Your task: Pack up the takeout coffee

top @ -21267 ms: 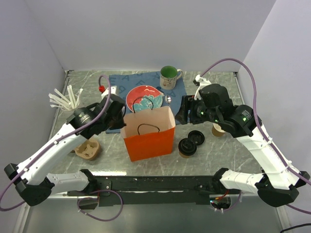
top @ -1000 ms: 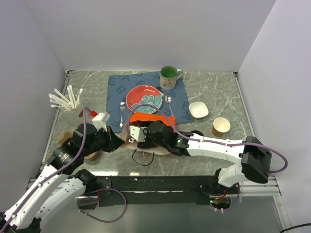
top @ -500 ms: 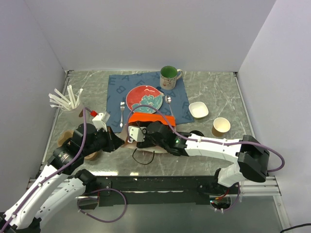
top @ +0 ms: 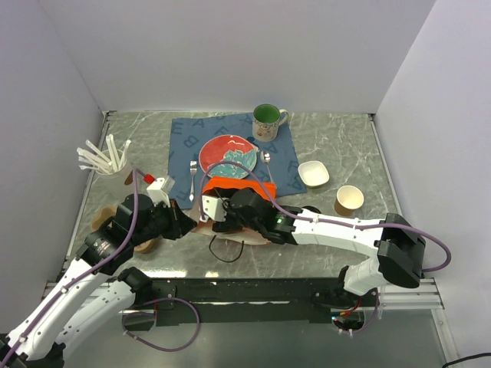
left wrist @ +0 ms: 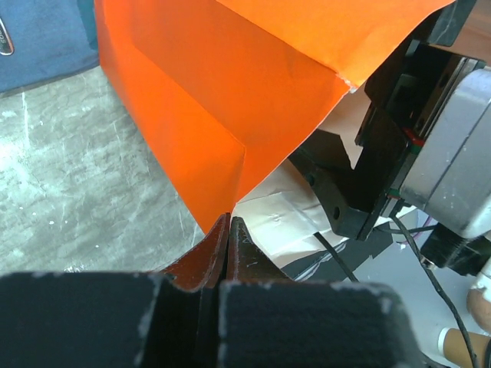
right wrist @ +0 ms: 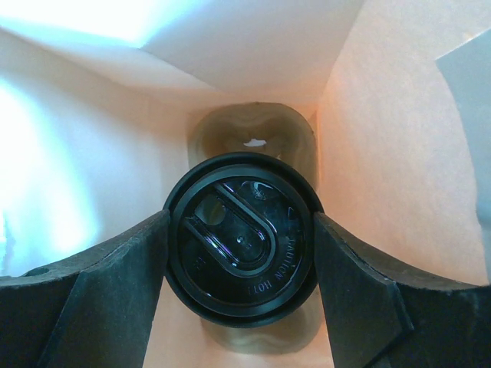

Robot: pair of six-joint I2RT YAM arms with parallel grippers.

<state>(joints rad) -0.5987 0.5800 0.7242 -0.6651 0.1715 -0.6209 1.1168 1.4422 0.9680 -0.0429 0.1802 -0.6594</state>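
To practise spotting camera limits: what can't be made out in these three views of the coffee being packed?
Right wrist: body of the takeout coffee, behind its own lid.
Top: that cup and the right gripper, inside the orange bag.
Left wrist: the cup, behind the bag wall that the left gripper pinches.

The takeout coffee has a glossy black plastic lid, the orange bag around it is matt creased paper, the table looks like smooth grey marble, and the mug at twelve o'clock is shiny ceramic.
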